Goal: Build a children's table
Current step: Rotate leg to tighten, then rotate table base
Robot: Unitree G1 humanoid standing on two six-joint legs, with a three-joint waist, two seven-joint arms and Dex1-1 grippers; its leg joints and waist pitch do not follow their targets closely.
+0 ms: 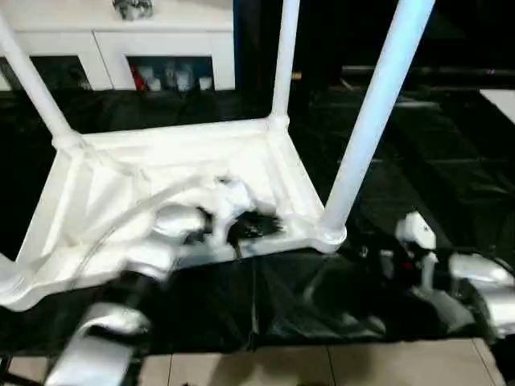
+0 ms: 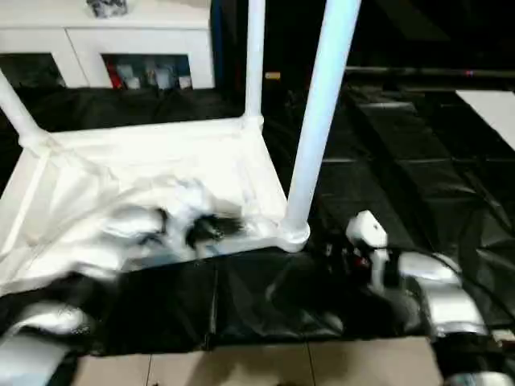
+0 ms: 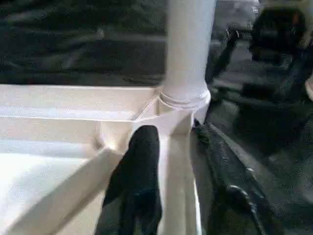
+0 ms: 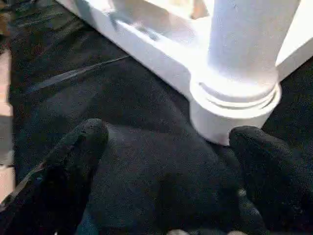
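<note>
Right wrist view: smooth round tube leg [image 4: 249,39] in ribbed collared corner socket [image 4: 230,110].

Nothing legible anywhere. No lettering, label, brand or number to be made out on the white tabletop [image 1: 241,153] or its tube legs [image 1: 372,121]. Small coloured items behind the cabinet [image 1: 121,40] glass too blurred to read. Nothing printed on the black floor sheet [image 2: 418,161] either.
</note>
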